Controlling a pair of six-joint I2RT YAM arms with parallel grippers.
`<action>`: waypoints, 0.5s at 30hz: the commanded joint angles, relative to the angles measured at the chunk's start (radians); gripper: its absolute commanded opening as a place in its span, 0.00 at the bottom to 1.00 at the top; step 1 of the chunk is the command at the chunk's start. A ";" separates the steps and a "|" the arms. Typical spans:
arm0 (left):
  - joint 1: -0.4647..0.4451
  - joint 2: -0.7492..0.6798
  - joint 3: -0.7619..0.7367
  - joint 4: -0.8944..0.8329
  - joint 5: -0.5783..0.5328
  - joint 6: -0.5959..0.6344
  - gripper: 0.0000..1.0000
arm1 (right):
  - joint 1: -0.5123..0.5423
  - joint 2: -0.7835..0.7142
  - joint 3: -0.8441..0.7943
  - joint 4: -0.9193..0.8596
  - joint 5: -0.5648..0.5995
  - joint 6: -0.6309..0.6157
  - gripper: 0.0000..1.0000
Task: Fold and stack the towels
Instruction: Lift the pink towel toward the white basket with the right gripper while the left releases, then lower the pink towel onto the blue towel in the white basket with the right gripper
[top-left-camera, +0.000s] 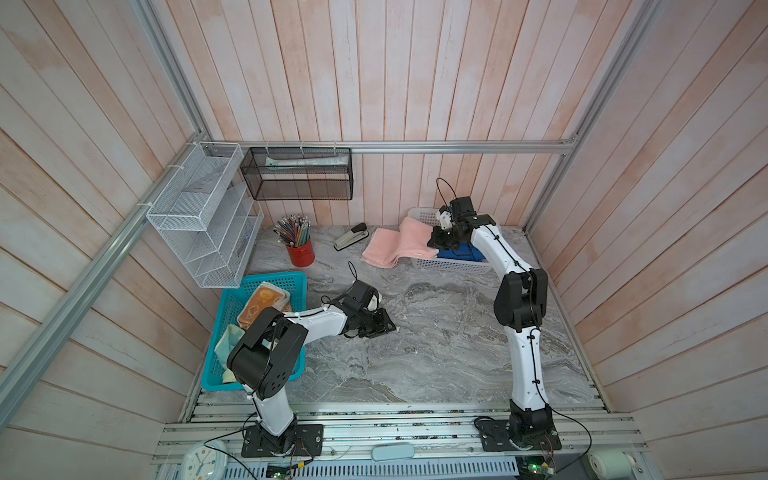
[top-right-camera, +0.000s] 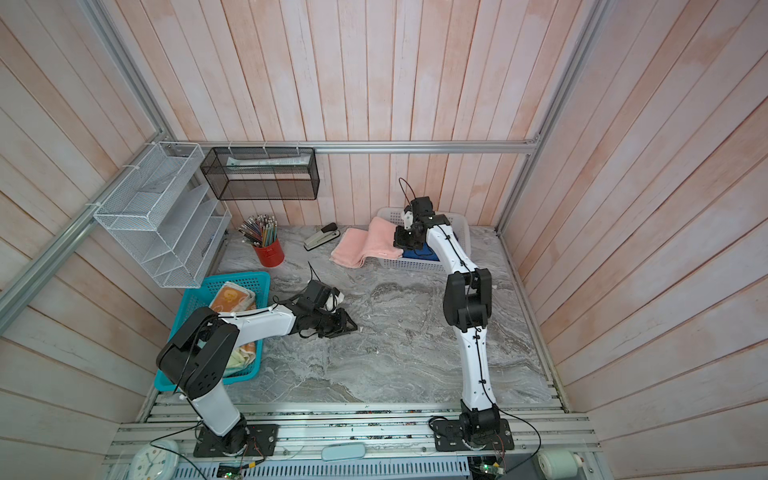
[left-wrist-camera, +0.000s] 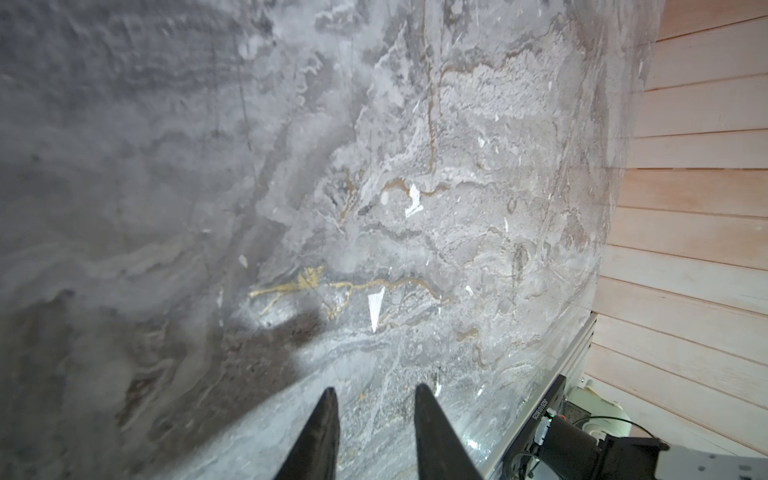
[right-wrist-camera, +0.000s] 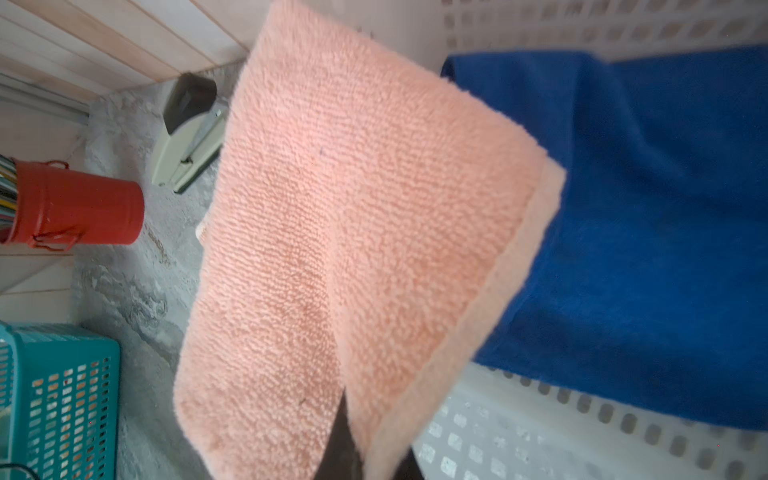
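Midway, I judge — the bunny towel and yellow towel lie in the teal basket, the blue towel in the white basket, my right gripper clamped on the pink towel draped over its rim, my left gripper apart and empty.

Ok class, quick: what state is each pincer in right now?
Left pincer: open, holding nothing.
Right pincer: closed, holding the pink towel.

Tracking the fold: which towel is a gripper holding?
The salmon-pink towel, pinched by the right gripper and draped across the rim of the white basket; the blue towel lies inside it.
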 joint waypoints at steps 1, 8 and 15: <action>0.002 -0.027 -0.033 0.021 0.007 -0.005 0.33 | 0.011 -0.124 -0.132 -0.024 -0.059 -0.025 0.00; 0.001 -0.077 -0.057 0.013 -0.008 -0.022 0.33 | 0.031 -0.333 -0.467 0.053 -0.117 -0.009 0.00; 0.000 -0.125 -0.060 -0.021 -0.032 -0.015 0.33 | 0.030 -0.370 -0.375 -0.035 -0.003 -0.063 0.00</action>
